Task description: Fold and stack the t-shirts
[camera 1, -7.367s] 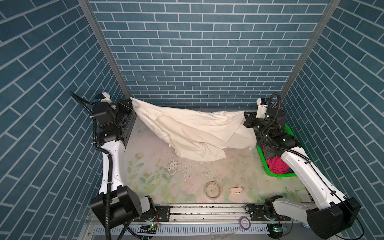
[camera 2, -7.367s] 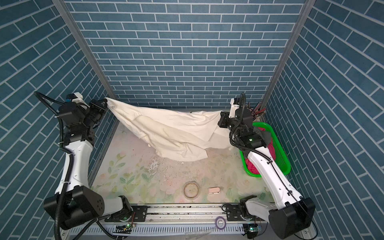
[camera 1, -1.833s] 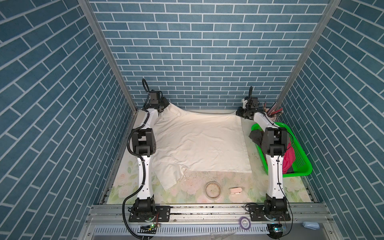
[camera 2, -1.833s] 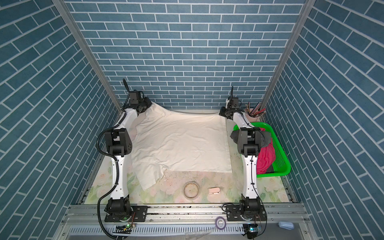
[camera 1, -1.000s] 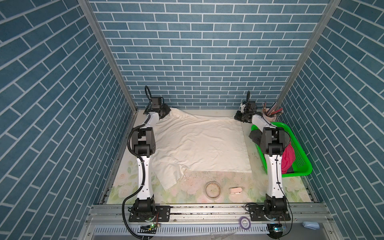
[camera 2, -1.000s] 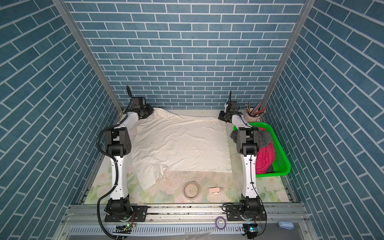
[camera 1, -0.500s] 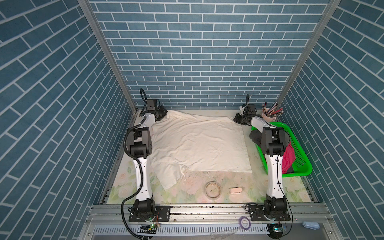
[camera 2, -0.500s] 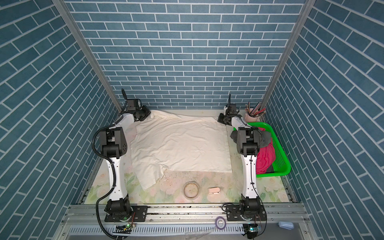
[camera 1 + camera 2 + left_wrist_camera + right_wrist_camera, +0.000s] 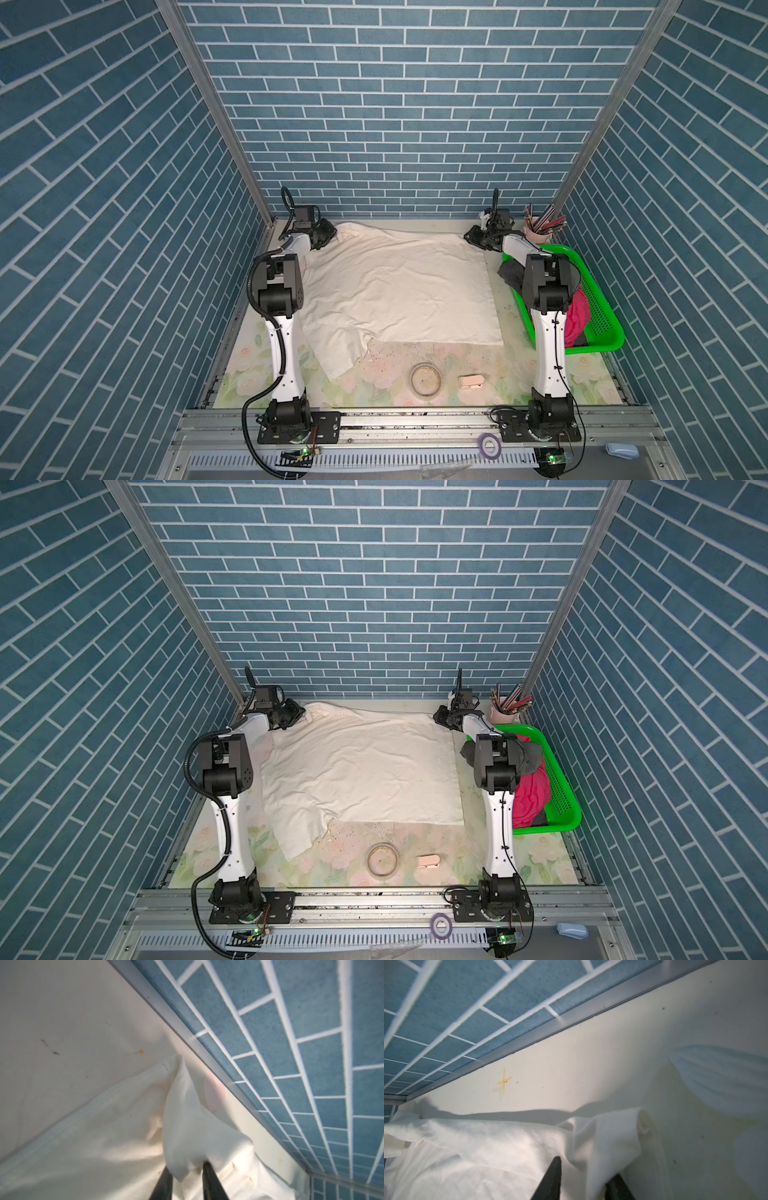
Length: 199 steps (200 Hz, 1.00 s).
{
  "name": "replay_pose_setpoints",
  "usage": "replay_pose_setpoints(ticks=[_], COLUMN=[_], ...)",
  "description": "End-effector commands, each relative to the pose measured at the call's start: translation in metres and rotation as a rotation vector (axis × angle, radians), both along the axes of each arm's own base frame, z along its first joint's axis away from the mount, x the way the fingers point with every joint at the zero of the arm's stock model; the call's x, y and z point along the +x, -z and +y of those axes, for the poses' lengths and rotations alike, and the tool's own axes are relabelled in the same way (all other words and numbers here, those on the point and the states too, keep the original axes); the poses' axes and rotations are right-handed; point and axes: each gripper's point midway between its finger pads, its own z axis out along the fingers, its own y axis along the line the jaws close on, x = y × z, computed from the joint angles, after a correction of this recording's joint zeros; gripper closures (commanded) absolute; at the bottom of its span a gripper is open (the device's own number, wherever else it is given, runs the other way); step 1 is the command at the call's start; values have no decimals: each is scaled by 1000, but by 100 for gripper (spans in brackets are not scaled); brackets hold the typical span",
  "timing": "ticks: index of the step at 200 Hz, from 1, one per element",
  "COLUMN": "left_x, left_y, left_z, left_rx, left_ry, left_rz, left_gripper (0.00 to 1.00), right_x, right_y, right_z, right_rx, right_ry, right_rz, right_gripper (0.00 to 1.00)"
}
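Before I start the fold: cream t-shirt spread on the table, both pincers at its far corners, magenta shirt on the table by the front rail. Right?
No: the magenta shirt lies in the green basket at the right, as both top views show. The rest stands.

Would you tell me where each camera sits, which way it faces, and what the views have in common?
Both top views: high above the front rail, looking down toward the back wall; left arm, right arm, cream t-shirt, green basket show.
Left wrist: on the left arm, facing the back wall's foot; left tool astride a bunched shirt corner.
Right wrist: on the right arm, facing likewise; right tool astride the opposite corner.
Shared: every view shows the t-shirt and the back wall.
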Motion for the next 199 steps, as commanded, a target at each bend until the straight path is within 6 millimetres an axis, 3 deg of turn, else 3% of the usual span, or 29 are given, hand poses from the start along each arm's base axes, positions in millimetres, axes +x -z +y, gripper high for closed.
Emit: replay_pose_setpoints(ticks=[1, 12, 36, 44, 57, 94, 118, 145, 167, 199], left_x=[-3, -7, -17, -21, -28, -44, -34, -16, -7, -10], left_y=[-27, -28, -31, -31, -29, -13, -9, 4, 1, 5], left_z=[-2, -1, -3, -6, -12, -38, -43, -41, -37, -20], left_rx=[14, 21, 38, 54, 75, 77, 110, 207, 313, 444], left_ry=[0, -2, 0, 1, 7, 8, -8, -7, -10, -15], left_rz=[-43, -42, -35, -31, -25, -6, -26, -5, -18, 37], left_gripper=[56, 46, 43, 31, 29, 30, 35, 41, 46, 48], right_x=[4, 3, 2, 1, 1, -3, -6, -10, -12, -13], right_y=[-44, -45, -48, -49, -47, -49, -50, -49, -50, -51], right_z=[7, 8, 15, 16, 19, 21, 22, 22, 22, 23], right_rx=[41, 47, 57, 58, 64, 77, 83, 83, 82, 85], right_ry=[32, 38, 28, 25, 21, 17, 10, 6, 1, -3], right_rz=[-75, -78, -82, -83, -82, -88, -89, -90, -93, -94], right_gripper=[68, 69, 68, 68, 66, 65, 65, 64, 64, 64])
